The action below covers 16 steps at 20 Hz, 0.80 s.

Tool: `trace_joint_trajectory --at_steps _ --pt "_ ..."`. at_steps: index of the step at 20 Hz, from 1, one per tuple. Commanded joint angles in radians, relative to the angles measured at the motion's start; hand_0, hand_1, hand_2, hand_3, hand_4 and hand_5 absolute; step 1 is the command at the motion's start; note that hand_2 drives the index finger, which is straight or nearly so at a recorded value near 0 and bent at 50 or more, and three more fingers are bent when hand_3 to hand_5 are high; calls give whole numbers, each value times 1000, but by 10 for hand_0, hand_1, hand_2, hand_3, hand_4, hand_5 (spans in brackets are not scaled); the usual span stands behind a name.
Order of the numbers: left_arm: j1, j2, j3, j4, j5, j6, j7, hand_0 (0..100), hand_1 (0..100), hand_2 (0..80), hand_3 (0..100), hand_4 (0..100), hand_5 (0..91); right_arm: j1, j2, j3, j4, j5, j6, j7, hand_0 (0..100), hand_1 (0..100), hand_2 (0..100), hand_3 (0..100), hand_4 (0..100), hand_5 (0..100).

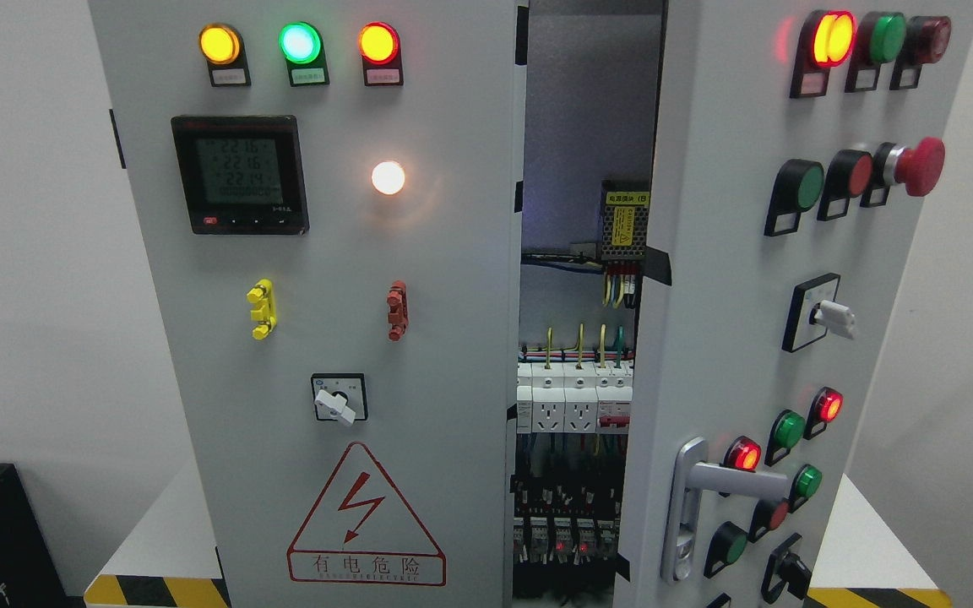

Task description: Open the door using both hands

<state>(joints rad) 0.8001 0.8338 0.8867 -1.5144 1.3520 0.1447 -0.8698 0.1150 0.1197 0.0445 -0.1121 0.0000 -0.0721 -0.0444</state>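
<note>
Neither robot hand is showing in head view, so I'm unable to tell finger state. Right door (731, 338) is standing ajar, left door (317, 338) shut. I'm planning grip on lever handle (706, 481), pulling outward w/ steady arc, avoiding buttons.

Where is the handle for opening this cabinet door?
In the head view, the silver lever handle sits low on the right door, beside a lit red lamp.
</note>
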Motion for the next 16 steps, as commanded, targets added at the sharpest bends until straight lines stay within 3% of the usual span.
trace_joint_trajectory --at_steps 1,3,7,9,11,14,16 --pt "25 433 310 -276 128 9 0 0 0 0 0 0 0 0 0 0 0 18 0 0 0 0 0 0 0 0" --pt "44 450 278 -285 160 9 2 0 0 0 0 0 0 0 0 0 0 18 0 0 0 0 0 0 0 0" --pt "39 465 147 -299 165 -20 2 0 0 0 0 0 0 0 0 0 0 18 0 0 0 0 0 0 0 0" --pt "-34 493 48 -303 168 -34 2 0 0 0 0 0 0 0 0 0 0 18 0 0 0 0 0 0 0 0" --pt "-286 505 -206 -305 171 -34 2 0 0 0 0 0 0 0 0 0 0 18 0 0 0 0 0 0 0 0" --pt "-740 513 -695 -305 170 -33 2 0 0 0 0 0 0 0 0 0 0 18 0 0 0 0 0 0 0 0" --pt "-995 507 -930 -314 171 -25 2 0 0 0 0 0 0 0 0 0 0 18 0 0 0 0 0 0 0 0"
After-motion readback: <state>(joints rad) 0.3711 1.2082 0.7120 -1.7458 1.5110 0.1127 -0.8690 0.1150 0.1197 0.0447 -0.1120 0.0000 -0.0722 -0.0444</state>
